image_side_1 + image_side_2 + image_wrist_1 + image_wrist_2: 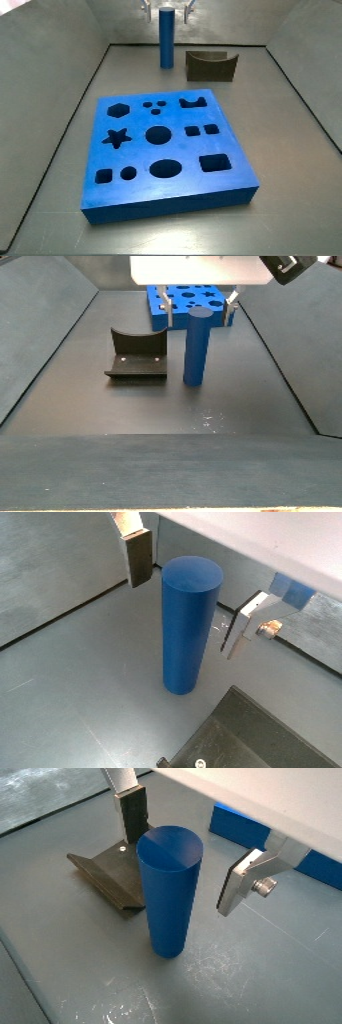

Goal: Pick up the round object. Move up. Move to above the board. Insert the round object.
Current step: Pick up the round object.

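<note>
The round object, a tall blue cylinder peg (190,622), stands upright on the grey floor in both wrist views (168,888) and in both side views (167,40) (198,348). My gripper (187,602) is open and straddles the peg's top, with one finger (138,557) on each side and a gap between each finger and the peg. The gripper also shows in the wrist view (185,863) and in both side views (167,10) (198,306). The blue board (140,152) with dark shaped holes lies flat, apart from the peg.
A dark olive block with a curved notch (210,65) stands next to the peg, also seen in a side view (134,354) and a wrist view (107,878). Grey walls enclose the floor. The board's edge (241,828) shows beyond the peg.
</note>
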